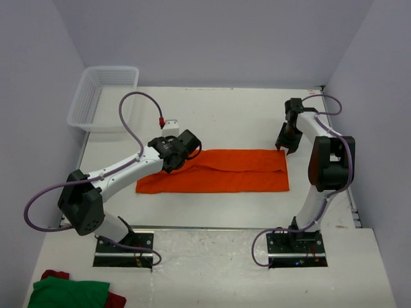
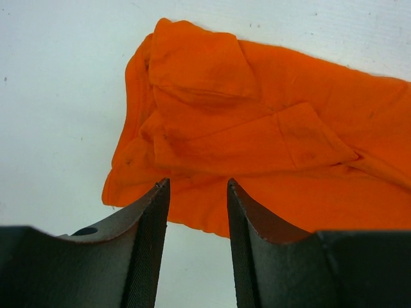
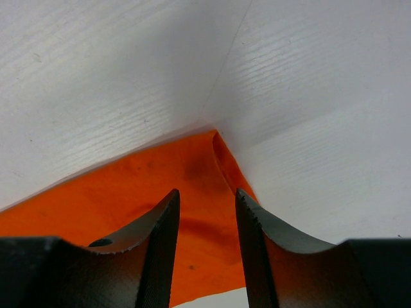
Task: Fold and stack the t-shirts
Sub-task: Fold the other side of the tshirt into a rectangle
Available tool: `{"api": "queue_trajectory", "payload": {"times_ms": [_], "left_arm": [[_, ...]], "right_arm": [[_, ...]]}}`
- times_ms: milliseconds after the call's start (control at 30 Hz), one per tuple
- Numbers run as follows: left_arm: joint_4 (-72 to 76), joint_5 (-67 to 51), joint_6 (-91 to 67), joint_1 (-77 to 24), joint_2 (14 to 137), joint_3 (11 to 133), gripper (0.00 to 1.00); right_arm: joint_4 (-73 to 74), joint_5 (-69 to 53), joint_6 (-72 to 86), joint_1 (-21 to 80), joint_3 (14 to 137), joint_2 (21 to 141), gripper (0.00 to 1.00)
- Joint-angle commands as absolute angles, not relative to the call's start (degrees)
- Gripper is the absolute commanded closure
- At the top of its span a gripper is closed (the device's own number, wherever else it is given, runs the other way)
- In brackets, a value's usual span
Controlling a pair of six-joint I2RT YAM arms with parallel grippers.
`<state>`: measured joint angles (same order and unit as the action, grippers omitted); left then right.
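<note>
One bright orange t-shirt (image 1: 225, 172) lies on the white table (image 1: 231, 115), folded into a long flat strip. My left gripper (image 1: 173, 164) hovers over the strip's upper left part. In the left wrist view its jaws (image 2: 196, 186) stand open with nothing between them, and the shirt's rumpled end with a folded sleeve (image 2: 257, 128) lies just ahead. My right gripper (image 1: 288, 146) sits at the strip's far right corner. In the right wrist view it (image 3: 207, 196) is open above that orange corner (image 3: 128, 192), gripping nothing.
A white mesh basket (image 1: 103, 96) stands at the back left corner. Green and red clothes (image 1: 67, 292) lie piled at the near left, beside the left arm's base. Grey walls close in the table on three sides.
</note>
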<state>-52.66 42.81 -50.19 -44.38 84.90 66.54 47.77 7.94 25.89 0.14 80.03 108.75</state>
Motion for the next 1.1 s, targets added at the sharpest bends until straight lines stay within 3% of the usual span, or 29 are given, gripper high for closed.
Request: {"api": "queue_trajectory", "payload": {"times_ms": [0, 333, 667, 1067], "left_arm": [[-49.8, 43.2, -48.6, -44.6, 86.8, 68.0, 0.57], [-49.4, 43.0, -48.3, -44.6, 88.8, 67.9, 0.57], [-49.0, 43.8, -48.8, -44.6, 92.2, 66.7, 0.57], [-51.6, 45.1, -49.7, -41.9, 90.3, 66.4, 0.56]], "right_arm": [[48.3, 7.4, 25.0, 0.3, 81.7, 110.9, 0.58], [48.6, 6.1, 24.5, -1.4, 83.9, 113.3, 0.64], [49.0, 8.9, 24.3, -1.5, 87.7, 114.2, 1.0], [49.3, 7.4, 23.6, -1.5, 90.2, 116.1, 1.0]]}}
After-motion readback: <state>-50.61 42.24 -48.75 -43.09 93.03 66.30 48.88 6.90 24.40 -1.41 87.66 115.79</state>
